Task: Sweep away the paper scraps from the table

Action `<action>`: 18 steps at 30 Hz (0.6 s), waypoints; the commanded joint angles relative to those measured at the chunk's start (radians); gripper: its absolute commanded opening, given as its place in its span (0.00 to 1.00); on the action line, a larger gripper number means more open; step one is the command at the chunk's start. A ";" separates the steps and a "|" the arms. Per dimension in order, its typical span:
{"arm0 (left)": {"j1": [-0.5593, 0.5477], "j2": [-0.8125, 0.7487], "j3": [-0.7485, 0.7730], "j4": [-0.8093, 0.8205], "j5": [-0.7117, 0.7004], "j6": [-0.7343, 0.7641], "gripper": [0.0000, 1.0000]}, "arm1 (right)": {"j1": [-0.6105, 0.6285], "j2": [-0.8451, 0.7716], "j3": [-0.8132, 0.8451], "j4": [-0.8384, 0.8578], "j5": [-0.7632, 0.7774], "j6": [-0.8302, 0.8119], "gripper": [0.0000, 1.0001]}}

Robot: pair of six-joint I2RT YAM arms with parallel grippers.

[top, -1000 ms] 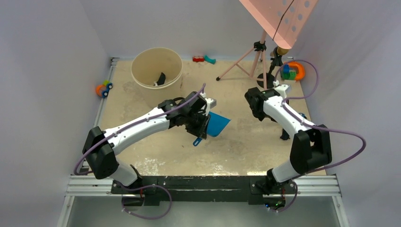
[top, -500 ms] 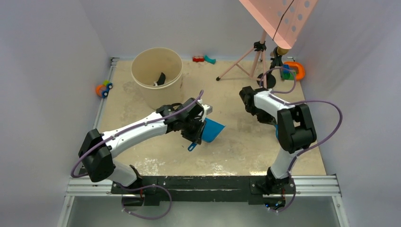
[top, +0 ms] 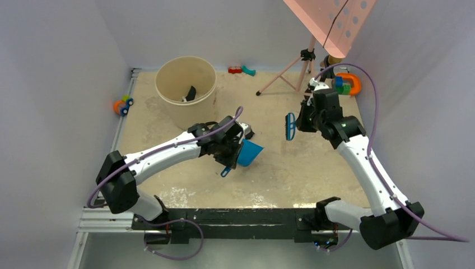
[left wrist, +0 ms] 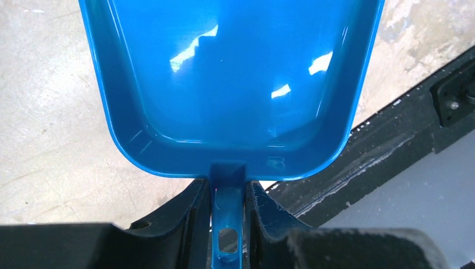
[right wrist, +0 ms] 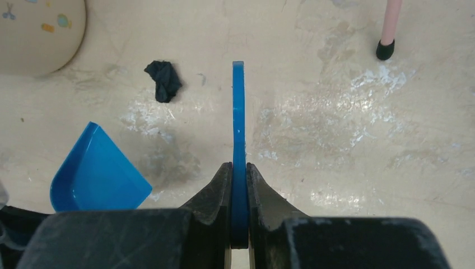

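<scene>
1. Holding: left fingers (left wrist: pixel 193 210) clamp the blue plastic dustpan (left wrist: pixel 229 84) by its handle. Right fingers (right wrist: pixel 215 190) pinch the blue hand brush (right wrist: pixel 238 112), edge-on.
2. Dark crumpled paper scrap (right wrist: pixel 162 80) lies on the beige table (right wrist: pixel 336 140), ahead and left of the brush tip, just beyond the dustpan.
3. Versus half a second ago: right gripper swung inward, brush now faces the dustpan.

High overhead view, two close wrist views, table (top: pixel 291 174) shared

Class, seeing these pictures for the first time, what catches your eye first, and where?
The blue dustpan stands out mid-picture, its handle clamped in the left gripper, with the blue brush in the right gripper to its right. One dark paper scrap lies on the table near the beige bucket.
</scene>
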 commanded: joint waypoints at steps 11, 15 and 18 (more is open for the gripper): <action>-0.003 0.090 0.030 -0.108 -0.292 -0.046 0.01 | 0.001 0.085 0.030 0.188 -0.099 -0.254 0.00; -0.003 0.126 -0.008 -0.089 -0.290 -0.063 0.00 | 0.068 0.128 0.006 0.350 -0.069 -0.379 0.00; -0.003 0.146 -0.021 -0.070 -0.286 -0.078 0.00 | 0.127 0.196 0.038 0.394 -0.041 -0.477 0.00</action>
